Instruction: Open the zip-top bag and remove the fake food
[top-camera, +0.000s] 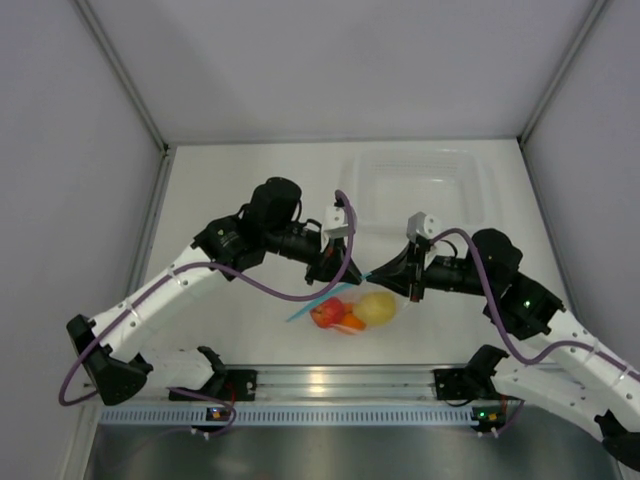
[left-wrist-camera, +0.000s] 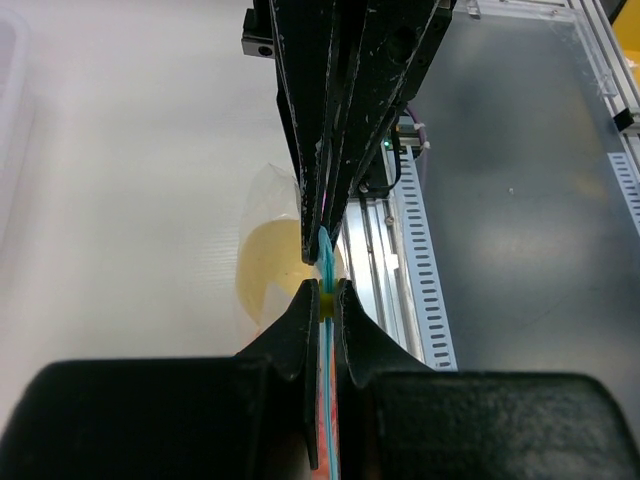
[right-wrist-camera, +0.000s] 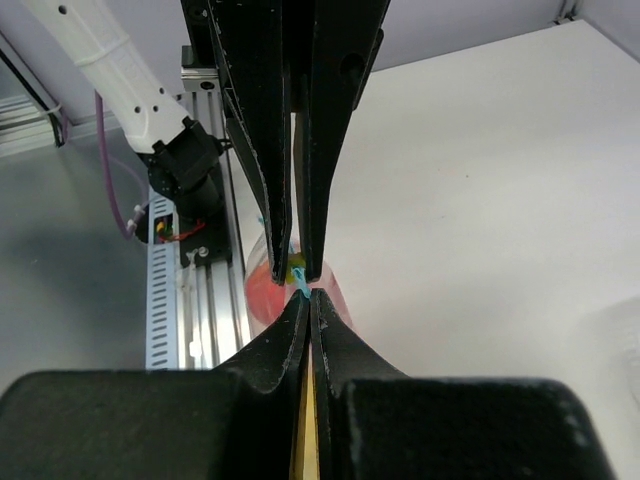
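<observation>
The clear zip-top bag (top-camera: 350, 305) hangs just above the table's front middle, with its light blue zip strip (top-camera: 308, 308) along the top. Inside it are a red fruit (top-camera: 325, 315), an orange fruit (top-camera: 352, 322) and a yellow pear-shaped fruit (top-camera: 376, 307). My left gripper (top-camera: 335, 277) is shut on the zip strip (left-wrist-camera: 328, 300) from the left. My right gripper (top-camera: 380, 273) is shut on the same strip (right-wrist-camera: 301, 287) from the right, its tips nearly meeting the left gripper's. The yellow fruit (left-wrist-camera: 270, 270) and the red fruit (right-wrist-camera: 262, 290) show through the plastic below the jaws.
A larger clear rigid tray (top-camera: 418, 190) lies on the table at the back right. A metal rail (top-camera: 330, 385) with the arm bases runs along the front edge. Grey walls enclose the left, back and right sides.
</observation>
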